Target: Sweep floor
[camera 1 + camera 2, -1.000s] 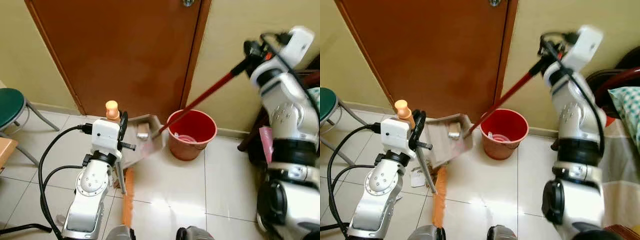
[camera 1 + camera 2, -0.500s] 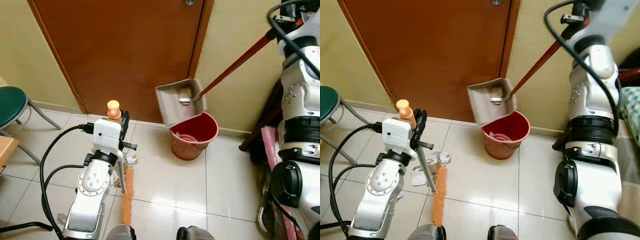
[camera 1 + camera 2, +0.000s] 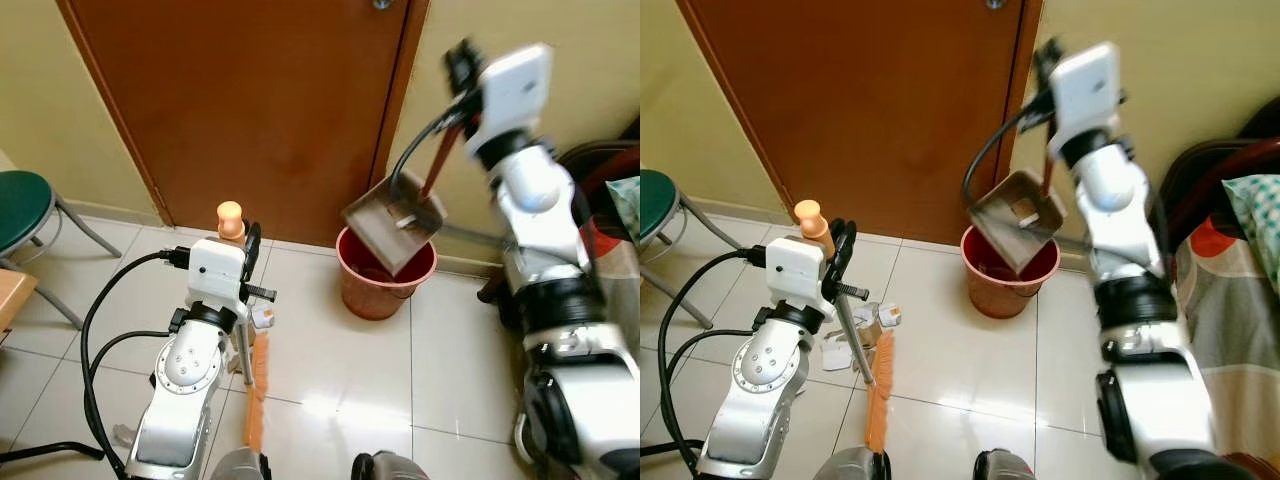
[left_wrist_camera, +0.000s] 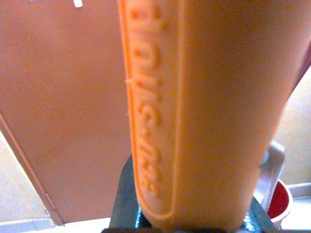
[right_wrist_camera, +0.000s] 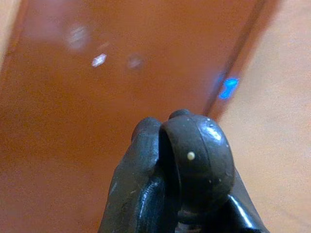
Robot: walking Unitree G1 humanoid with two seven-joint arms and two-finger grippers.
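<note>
My left gripper (image 3: 244, 248) is shut on the broom's orange handle (image 4: 204, 107), which stands upright. Its orange bristles (image 3: 254, 392) rest on the tiled floor. My right gripper (image 3: 463, 100) is raised high by the door frame, shut on the dustpan's red handle (image 3: 438, 165). The black knob (image 5: 197, 160) at the handle's end sits between its fingers. The grey dustpan (image 3: 393, 223) hangs tilted over the red bucket (image 3: 383, 283), with a small piece of litter lying in it.
The brown door (image 3: 250, 90) stands shut behind the bucket. Some paper litter (image 3: 853, 335) lies on the tiles beside the broom. A green stool (image 3: 25, 215) is at the left, and a dark chair with bedding (image 3: 1230, 230) at the right. Black cables (image 3: 100, 330) loop off my left arm.
My right arm lifted the dustpan off the floor, raised it by the door, then swung it in and tipped it over the bucket. The left arm and broom stayed put.
</note>
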